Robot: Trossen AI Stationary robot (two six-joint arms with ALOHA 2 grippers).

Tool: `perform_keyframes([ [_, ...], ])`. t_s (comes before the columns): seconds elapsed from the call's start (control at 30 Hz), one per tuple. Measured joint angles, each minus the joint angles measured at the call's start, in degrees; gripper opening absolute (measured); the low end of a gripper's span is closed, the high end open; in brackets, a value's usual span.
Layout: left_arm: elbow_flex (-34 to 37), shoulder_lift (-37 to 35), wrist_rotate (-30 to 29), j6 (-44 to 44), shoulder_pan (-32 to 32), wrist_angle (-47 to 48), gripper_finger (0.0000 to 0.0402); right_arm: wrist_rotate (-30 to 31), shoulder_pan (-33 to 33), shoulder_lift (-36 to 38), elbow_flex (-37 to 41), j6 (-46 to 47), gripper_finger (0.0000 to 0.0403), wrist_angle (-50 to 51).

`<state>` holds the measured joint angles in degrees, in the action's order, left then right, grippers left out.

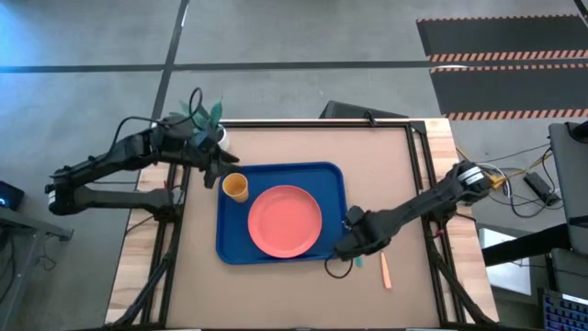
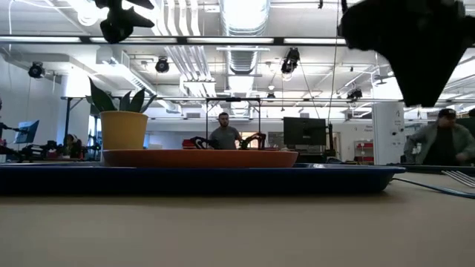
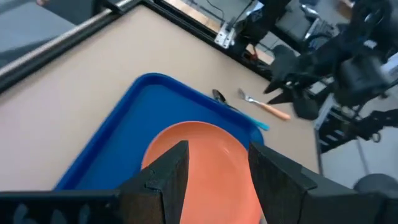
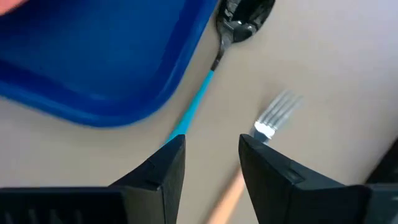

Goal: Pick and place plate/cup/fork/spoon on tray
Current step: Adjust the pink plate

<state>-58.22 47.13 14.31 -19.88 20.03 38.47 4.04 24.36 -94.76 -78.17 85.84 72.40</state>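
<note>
Right gripper [image 4: 209,163] agape over spoon [image 4: 231,34] — fork [image 4: 268,121] beside, seemingly untouched

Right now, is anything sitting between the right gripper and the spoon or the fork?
Nothing visible blocks it. The right gripper, open, hovers just off the tray's corner, with the spoon lying along the rim and the fork beside it on bare table. The left gripper is high up near the cup.

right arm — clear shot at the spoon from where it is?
Probably yes. The right gripper hangs open just above the spoon, which lies on the table against the tray rim. The fork alongside leaves little room.
</note>
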Motion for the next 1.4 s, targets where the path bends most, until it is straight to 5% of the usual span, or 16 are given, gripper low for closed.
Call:
perform_keyframes([
  [0.33,-1.0,-2.0,0.4,-0.8,0.0,-0.6,0.0149,0.2,0.0,-6.3,1.3,-0.2,0.0152,-4.7],
  [0.7,-0.7,-6.9,0.5,-0.8,0.0,-0.5,0.0149,0.3,0.0,4.8,16.1,5.4,0.0153,-17.9],
  [1.0,-0.7,-7.0,-1.1,-0.8,0.0,-0.5,0.0149,15.1,-2.1,14.1,20.1,4.4,0.0148,-27.1],
  [1.4,-0.9,-5.6,-1.1,-0.7,0.0,-2.0,0.0149,12.3,-14.8,7.3,12.5,-20.4,0.0012,-29.2],
])
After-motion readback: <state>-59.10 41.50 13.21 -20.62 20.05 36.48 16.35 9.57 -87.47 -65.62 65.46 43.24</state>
